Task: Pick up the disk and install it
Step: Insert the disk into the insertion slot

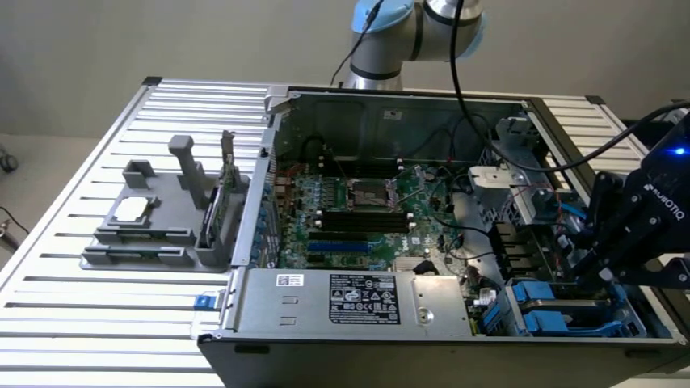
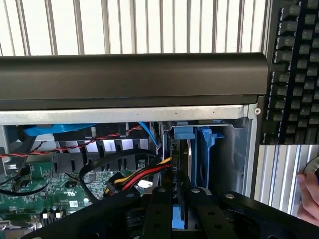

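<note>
Ribbed aluminium slats form the table point(image 1: 65, 323), and on them lies an open computer case point(image 1: 389, 331) with its side panel off, so that the green motherboard point(image 1: 356, 218) and a grey labelled power-supply box point(image 1: 356, 299) show in the exterior view. To the exterior view's left of the case stands a grey plastic fixture point(image 1: 161, 222) that holds a small square silver chip point(image 1: 132, 210). The robot arm rises behind the case, and its black gripper point(image 1: 603, 271) hangs low over the drive bays at the exterior view's right end of the case, just above the blue carriers point(image 1: 555, 311) there. In the wrist view the gripper point(image 2: 180, 214) has its fingers point(image 2: 158, 211) drawn close together above a blue part seen between them, which belongs to the bay below and is not held; little of it can be seen past the fingers. The gripper sits directly above a bay with blue plastic rails point(image 2: 202, 154), beside a bundle of yellow, red and black cables point(image 2: 144, 175). A black keyboard point(image 2: 296, 69) lies on the table beyond the case wall, and a person's hand point(image 2: 310, 196) shows at the picture's edge near it.
</note>
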`<state>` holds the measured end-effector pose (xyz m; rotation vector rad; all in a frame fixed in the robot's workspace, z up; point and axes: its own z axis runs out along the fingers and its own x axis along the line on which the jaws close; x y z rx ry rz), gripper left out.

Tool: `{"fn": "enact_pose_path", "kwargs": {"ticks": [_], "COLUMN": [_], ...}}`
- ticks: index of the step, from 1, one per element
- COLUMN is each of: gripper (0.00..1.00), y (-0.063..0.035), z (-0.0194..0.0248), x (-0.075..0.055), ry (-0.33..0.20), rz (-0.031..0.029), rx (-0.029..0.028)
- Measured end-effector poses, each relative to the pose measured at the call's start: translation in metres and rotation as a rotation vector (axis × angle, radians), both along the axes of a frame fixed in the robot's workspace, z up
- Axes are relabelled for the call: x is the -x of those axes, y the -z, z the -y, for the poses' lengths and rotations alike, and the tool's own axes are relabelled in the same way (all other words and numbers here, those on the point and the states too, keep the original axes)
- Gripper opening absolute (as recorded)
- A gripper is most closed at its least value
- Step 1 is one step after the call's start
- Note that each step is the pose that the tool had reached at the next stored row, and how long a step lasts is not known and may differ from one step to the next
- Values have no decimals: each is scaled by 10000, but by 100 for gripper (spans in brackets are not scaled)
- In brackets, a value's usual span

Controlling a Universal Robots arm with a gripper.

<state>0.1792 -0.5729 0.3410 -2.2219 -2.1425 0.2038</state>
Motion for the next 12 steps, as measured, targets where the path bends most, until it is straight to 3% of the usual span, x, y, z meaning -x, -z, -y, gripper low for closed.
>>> {"fn": "enact_pose_path", "kwargs": {"ticks": [6, 12], "gripper": [17, 17], "y": [-8, -7], "z": [0, 36], "x": [-1, -6], "ry": [-2, -7], "rz": [-6, -15], "rx": [-26, -178]}}
